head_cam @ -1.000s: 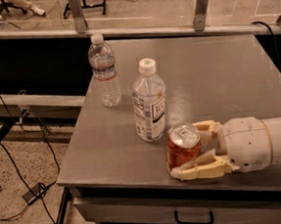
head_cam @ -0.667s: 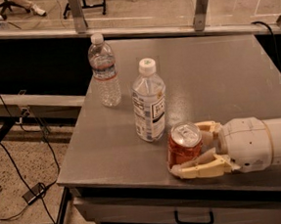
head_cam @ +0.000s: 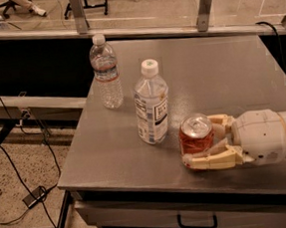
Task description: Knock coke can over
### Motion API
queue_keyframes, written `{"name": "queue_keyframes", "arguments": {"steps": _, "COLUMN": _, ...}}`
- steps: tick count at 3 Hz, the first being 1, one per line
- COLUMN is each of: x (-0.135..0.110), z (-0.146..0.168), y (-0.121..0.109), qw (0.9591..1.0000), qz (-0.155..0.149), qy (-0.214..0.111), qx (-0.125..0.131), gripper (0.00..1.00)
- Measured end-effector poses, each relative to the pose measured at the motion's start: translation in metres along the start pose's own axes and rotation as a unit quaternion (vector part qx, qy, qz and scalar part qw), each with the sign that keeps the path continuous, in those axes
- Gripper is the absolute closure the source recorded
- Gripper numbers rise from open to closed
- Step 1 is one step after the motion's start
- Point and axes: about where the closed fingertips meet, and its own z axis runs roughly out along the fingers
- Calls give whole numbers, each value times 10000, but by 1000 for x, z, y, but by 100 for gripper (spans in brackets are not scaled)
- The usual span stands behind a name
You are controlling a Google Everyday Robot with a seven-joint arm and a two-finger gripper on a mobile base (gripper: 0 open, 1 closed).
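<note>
The coke can (head_cam: 196, 135), red-orange with a silver top and pull tab, stands upright near the front edge of the grey table (head_cam: 229, 68). My gripper (head_cam: 201, 143) reaches in from the right, low over the tabletop. Its cream fingers (head_cam: 209, 159) sit on both sides of the can, one in front of it and one behind, close against it. The white wrist housing (head_cam: 262, 135) is just right of the can.
A clear bottle with a white cap and a printed label (head_cam: 151, 102) stands just left of the can. A second clear bottle (head_cam: 106, 72) stands further back left near the table's left edge. A glass barrier with metal posts (head_cam: 201, 6) runs behind the table. Cables lie on the floor (head_cam: 19, 187) at left.
</note>
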Motion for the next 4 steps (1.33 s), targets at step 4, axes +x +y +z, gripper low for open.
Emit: {"name": "queue_keyframes", "arguments": {"steps": 4, "x": 12, "z": -90, "y": -34, "qw": 9422, "qz": -625, "qy": 3292, "qx": -15, "gripper": 100}}
